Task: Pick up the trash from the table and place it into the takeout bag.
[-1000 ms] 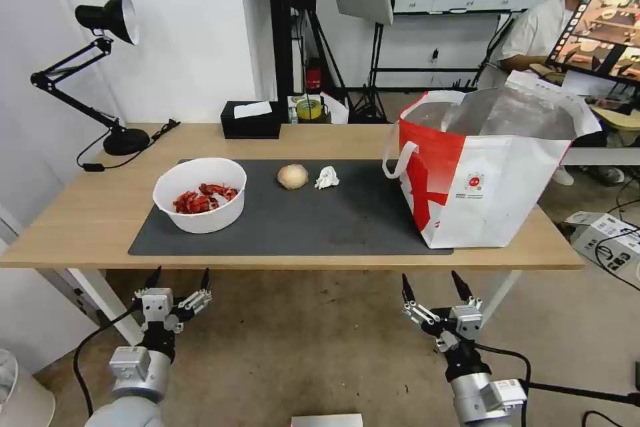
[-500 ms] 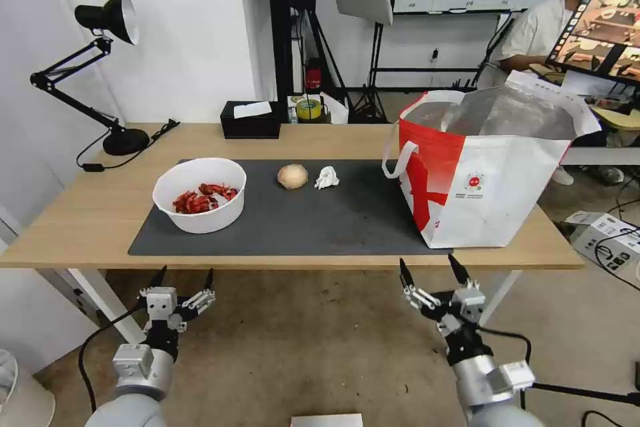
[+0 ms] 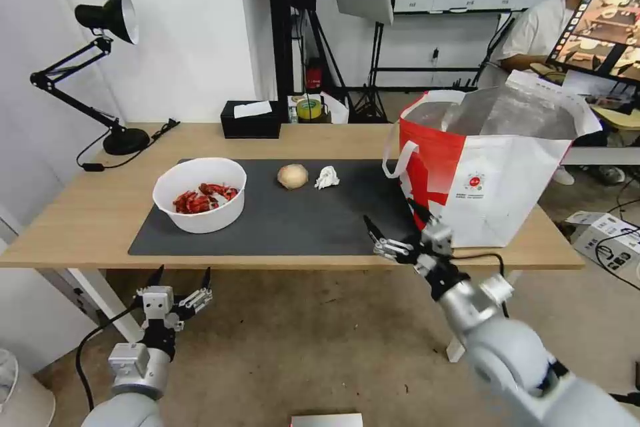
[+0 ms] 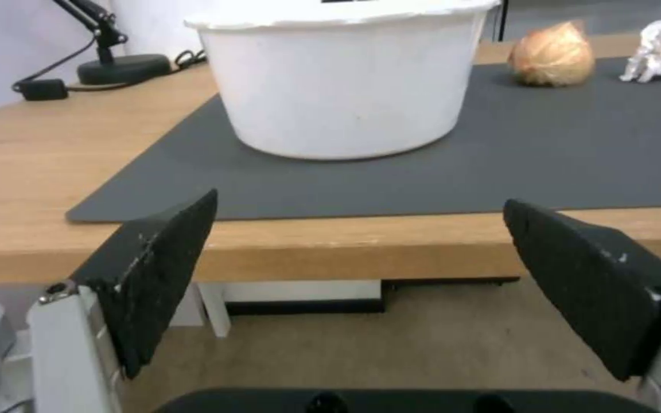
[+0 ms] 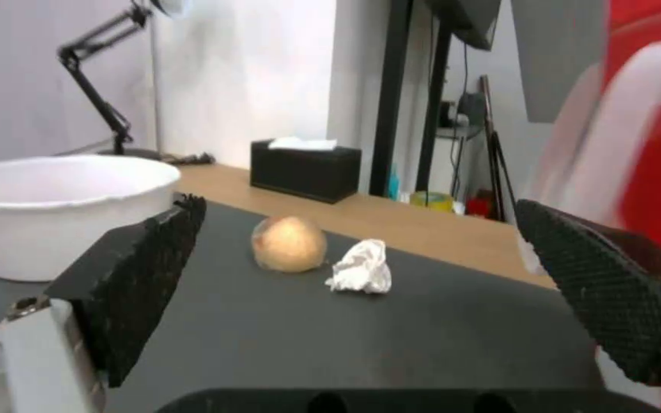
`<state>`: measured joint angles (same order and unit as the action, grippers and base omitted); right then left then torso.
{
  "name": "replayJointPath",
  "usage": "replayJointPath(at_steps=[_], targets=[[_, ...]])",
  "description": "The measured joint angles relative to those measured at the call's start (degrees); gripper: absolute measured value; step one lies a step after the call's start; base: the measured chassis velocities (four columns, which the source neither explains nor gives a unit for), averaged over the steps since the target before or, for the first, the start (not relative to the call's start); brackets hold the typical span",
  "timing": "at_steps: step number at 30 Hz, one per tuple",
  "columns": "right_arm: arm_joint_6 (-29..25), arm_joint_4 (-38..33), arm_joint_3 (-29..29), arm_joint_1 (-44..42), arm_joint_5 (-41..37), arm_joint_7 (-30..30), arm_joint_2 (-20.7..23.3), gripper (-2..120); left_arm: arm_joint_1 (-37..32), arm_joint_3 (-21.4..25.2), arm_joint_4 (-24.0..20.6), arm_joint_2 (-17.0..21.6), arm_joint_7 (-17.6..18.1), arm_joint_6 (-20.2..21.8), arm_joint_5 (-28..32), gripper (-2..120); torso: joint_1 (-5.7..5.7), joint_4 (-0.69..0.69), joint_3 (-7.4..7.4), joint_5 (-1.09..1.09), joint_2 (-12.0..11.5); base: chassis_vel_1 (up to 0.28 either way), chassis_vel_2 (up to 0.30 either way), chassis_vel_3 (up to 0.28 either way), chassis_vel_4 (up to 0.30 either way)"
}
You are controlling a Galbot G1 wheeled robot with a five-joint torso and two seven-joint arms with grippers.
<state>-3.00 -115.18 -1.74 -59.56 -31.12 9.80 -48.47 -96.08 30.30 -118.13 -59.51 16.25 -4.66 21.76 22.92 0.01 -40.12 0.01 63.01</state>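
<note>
Since the earlier frame the right gripper (image 3: 392, 228) has risen from below the table (image 3: 93, 213) edge and now hovers over the near right part of the mat (image 3: 300, 220), just left of the bag (image 3: 493, 167); its fingers (image 5: 135, 275) are spread wide and hold nothing. The left gripper (image 3: 180, 278) has barely shifted: it sits below the table's near edge at 7 o'clock from the bowl (image 3: 200, 195), fingers (image 4: 155, 269) wide apart, empty. The bowl, holding red shells, stands on the mat's left part. The lump (image 3: 292, 176) lies at 2 o'clock from the bowl, with the tissue (image 3: 326, 177) just beside it at its 3 o'clock, apart from it. The bag stands upright and open at the table's right end, its near corner on the mat. A tissue box (image 3: 251, 119) and a lamp (image 3: 100, 67) stand toward the far edge.
</note>
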Motion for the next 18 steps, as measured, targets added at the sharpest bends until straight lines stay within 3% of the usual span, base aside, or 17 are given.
replayJointPath(at_steps=[6,18], targets=[[6.7,6.5,10.1,11.0,-1.3,9.1,-4.9,100,-0.8,1.0,0.1,-0.2,0.1,0.0,0.1,100,0.00,0.00,0.00,-0.02,0.0,0.000,0.000,0.000,0.000],[15.2,18.5,18.9,27.4,-8.6,20.3,-13.6,100,-1.2,1.8,0.3,-0.3,0.1,-0.1,0.3,100,0.00,0.00,0.00,-0.02,0.0,0.000,0.000,0.000,0.000]])
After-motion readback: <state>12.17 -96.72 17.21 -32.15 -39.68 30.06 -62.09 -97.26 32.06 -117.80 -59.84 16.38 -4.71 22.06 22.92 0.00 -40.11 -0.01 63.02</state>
